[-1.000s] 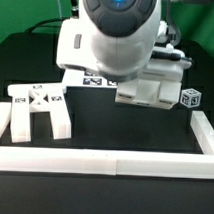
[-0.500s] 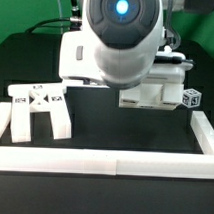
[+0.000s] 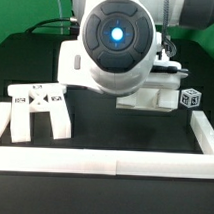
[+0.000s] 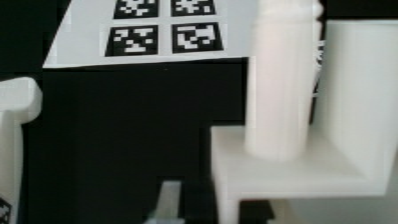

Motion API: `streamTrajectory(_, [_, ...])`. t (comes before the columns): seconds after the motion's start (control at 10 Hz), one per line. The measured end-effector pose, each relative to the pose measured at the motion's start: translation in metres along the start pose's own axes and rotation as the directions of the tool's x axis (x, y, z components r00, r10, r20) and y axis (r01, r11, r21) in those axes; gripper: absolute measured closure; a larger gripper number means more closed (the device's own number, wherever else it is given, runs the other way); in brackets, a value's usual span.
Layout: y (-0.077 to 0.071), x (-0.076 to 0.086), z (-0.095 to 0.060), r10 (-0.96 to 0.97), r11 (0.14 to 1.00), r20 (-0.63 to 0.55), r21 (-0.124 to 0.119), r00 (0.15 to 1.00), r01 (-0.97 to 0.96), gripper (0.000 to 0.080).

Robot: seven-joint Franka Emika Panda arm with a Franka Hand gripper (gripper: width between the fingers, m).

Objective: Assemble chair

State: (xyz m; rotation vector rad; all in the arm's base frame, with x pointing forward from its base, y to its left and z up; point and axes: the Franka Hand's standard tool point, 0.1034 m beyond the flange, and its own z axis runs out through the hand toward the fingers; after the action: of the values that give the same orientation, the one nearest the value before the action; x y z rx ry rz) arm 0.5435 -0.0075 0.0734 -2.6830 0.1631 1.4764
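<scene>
Inside the border wall (image 3: 103, 162) lie a leg frame (image 3: 37, 101) and small block (image 3: 191, 98).

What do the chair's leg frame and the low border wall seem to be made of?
Leg frame: likely plastic, perhaps printed; matte white, blocky, no gloss; its tags look like printed paper. Border wall: matte white too, plastic or painted board, the pictures leave it open.

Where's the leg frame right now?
In the exterior view, the leg frame lies on the table at the exterior view's left, just inside the white border wall, opposite the small tagged block at the exterior view's right.
</scene>
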Motion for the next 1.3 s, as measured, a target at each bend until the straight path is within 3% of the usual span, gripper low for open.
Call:
streamTrajectory(0.6, [0.004, 0.001, 0.006, 0.007, 1.000, 0.004, 0.007, 1.000, -0.007, 0.0764])
streamTrajectory(1.2, [0.008, 0.014, 0.022, 0.039, 0.999, 0.017, 0.008, 0.999, -0.039, 0.0764])
streamTrajectory(1.3, [0.008, 0.014, 0.021, 0.039, 0.999, 0.016, 0.008, 0.999, -0.039, 0.0661])
